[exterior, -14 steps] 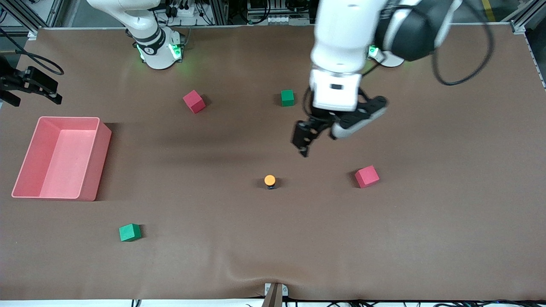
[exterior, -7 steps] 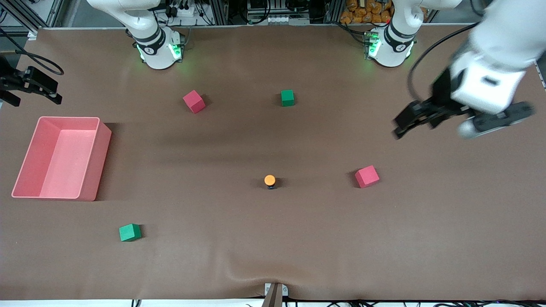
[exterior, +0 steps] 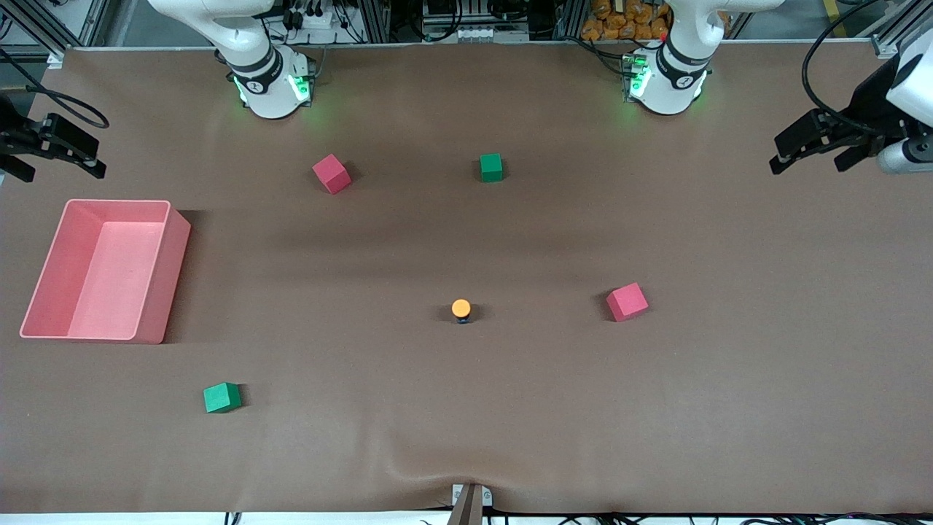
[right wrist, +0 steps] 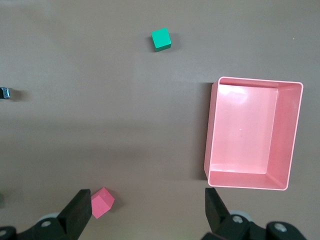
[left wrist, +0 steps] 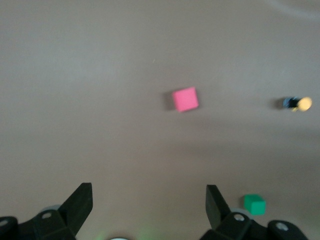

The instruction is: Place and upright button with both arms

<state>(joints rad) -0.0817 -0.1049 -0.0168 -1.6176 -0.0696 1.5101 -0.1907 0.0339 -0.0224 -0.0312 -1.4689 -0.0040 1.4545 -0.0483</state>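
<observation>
Standing upright mid-table, the button point(exterior: 461, 309) shows its orange cap, near a red cube point(exterior: 627, 302). Left gripper point(exterior: 809, 146) hangs empty, fingers spread, at the left arm's end; right gripper point(exterior: 55, 149) likewise, above the pink bin point(exterior: 157, 281).

Brown-covered table point(exterior: 729, 408), aluminium framing point(exterior: 893, 40)

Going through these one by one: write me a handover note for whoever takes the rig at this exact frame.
Left gripper: open, empty, up over the left arm's end of the table.
Right gripper: open, empty, waiting over the right arm's end, above the pink bin.
Button: mid-table, orange cap facing up, apparently upright, untouched, with a red cube beside it.
Done: the button looks placed and upright.
Left: nothing obvious; check that the button stands square.
</observation>
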